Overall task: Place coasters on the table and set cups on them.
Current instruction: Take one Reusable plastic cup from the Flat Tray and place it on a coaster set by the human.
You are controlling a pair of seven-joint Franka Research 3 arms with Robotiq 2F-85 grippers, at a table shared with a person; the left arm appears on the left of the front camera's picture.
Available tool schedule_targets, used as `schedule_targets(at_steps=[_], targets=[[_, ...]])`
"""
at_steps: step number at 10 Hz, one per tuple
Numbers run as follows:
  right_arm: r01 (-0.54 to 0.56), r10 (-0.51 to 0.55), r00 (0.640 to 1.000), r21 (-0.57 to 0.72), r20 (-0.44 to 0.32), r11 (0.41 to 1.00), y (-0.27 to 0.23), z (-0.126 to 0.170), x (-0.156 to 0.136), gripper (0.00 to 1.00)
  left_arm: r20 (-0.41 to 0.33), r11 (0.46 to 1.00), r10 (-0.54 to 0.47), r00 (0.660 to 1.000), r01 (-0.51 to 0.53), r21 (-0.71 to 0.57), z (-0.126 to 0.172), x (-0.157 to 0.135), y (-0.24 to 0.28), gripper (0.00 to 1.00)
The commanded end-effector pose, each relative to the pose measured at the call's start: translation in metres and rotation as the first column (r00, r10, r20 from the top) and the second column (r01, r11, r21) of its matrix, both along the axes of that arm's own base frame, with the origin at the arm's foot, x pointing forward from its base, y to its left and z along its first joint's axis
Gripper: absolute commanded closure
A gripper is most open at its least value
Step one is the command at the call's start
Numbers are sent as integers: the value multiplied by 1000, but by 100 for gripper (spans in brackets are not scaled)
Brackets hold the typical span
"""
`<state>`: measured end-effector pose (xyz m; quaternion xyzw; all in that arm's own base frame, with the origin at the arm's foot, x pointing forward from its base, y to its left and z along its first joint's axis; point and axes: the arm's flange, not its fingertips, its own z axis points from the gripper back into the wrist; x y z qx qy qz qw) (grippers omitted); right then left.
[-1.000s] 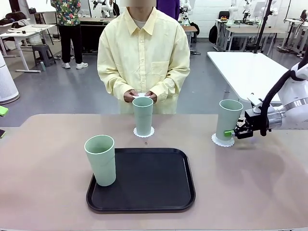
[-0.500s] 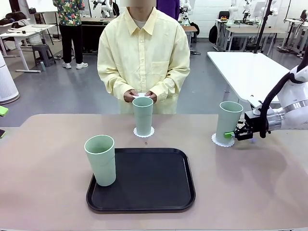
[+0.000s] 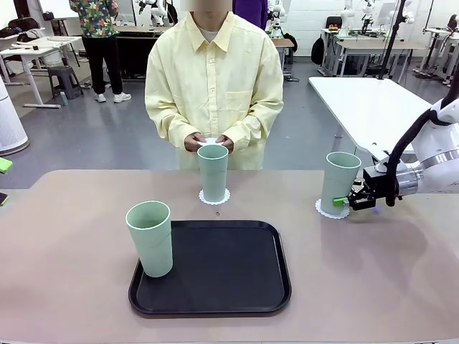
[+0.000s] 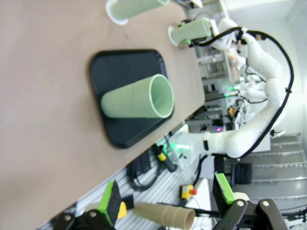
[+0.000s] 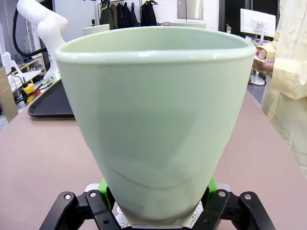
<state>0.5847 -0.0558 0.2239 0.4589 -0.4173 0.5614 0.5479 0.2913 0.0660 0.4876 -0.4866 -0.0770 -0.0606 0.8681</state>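
A large, evenly lit workroom was shown. The floor was laid in smooth grey, and soft reflections were carried on it. A white table was set at the right. Behind it, grey desks and a black chair were ranged before a white wall. At the far left, another white desk, a grey stool and a white cylindrical appliance were placed. In the right wrist view, dark coats were hung in a row on a rack.
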Motion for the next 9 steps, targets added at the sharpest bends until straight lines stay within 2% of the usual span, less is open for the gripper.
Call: schedule_targets(at_steps=[1,8,9], targets=[[-1,1,1000,16,-9,1000,-1,1,9,19,21,1000,-8,1000,9,-19,-1,0,1,0],[-5,5,1000,0,-26,1000,-2,-5,11,19,21,1000,-8,1000,9,-19,-1,0,1,0],[-9,9,1000,-5,-24,1000,-2,-5,10,0,21,1000,-8,1000,9,-19,-1,0,1,0]])
